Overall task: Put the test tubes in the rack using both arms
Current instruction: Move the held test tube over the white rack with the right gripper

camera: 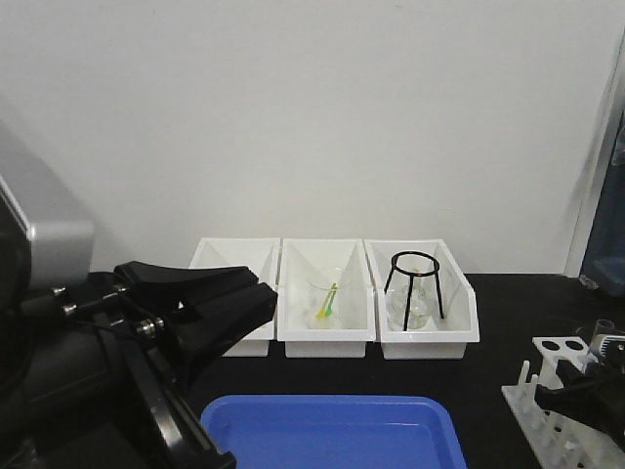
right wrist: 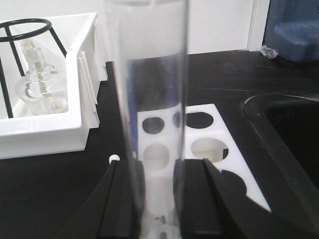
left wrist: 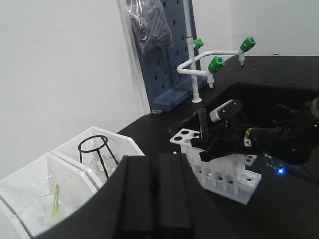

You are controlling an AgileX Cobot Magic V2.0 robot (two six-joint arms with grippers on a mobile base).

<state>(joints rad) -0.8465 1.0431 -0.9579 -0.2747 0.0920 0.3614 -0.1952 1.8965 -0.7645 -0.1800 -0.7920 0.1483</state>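
The right gripper (right wrist: 154, 199) is seen right over the rack (right wrist: 214, 149), and a test tube (right wrist: 149, 74) is clamped upright between its black fingers (right wrist: 119, 199), most of the glass standing above them. From the left wrist view, the right arm (left wrist: 284, 142) is stretched in low and nearly level from the rack's far side, with a small blue light lit near the wrist. The left gripper (camera: 264, 291) is held well apart from the rack, off to its left. It is pointed toward the rack with its jaws drawn close together and nothing between them. Behind it, the silver-grey housing (camera: 44, 230) of the left arm is raised.
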